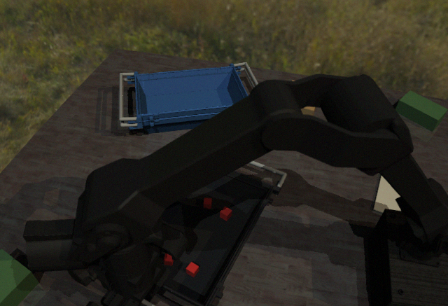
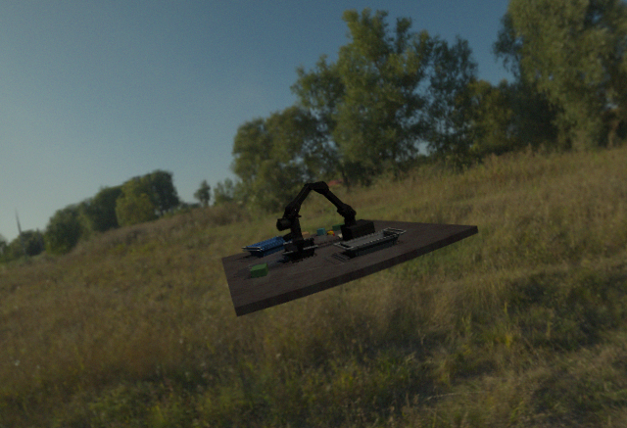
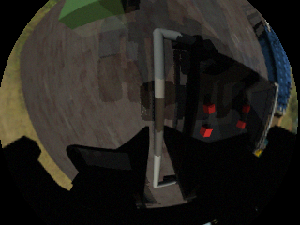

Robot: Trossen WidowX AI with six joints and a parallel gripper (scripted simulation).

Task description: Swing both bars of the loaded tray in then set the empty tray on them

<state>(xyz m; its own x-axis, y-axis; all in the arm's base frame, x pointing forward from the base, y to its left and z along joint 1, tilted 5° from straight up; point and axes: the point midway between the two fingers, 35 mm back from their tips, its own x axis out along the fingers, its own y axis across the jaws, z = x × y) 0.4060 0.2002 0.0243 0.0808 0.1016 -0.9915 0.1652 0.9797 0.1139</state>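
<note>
The black loaded tray (image 1: 217, 244) (image 3: 192, 84) stands under my arm with small red blocks (image 1: 225, 213) (image 3: 209, 109) on its floor. Its far bar (image 1: 265, 168) (image 3: 275, 98) is swung out over its end. Its near bar (image 3: 159, 84) is also out beyond the tray's end. My gripper (image 3: 156, 129) is slightly open, pointing down, with the near bar running between its fingertips; contact cannot be told. In the top view the arm hides the fingertips. An empty blue tray (image 1: 187, 89) (image 2: 265, 246) (image 3: 277, 66) lies behind, its bars swung outward.
A grey tray (image 2: 374, 244) stands by the arm's base; its inside is not visible. A green block (image 1: 14, 277) (image 2: 259, 269) (image 3: 94, 11) lies beyond the loaded tray's near end. Another green block (image 1: 421, 110) and a cream plate (image 1: 387, 195) are at the right. The arm partly hides an orange block.
</note>
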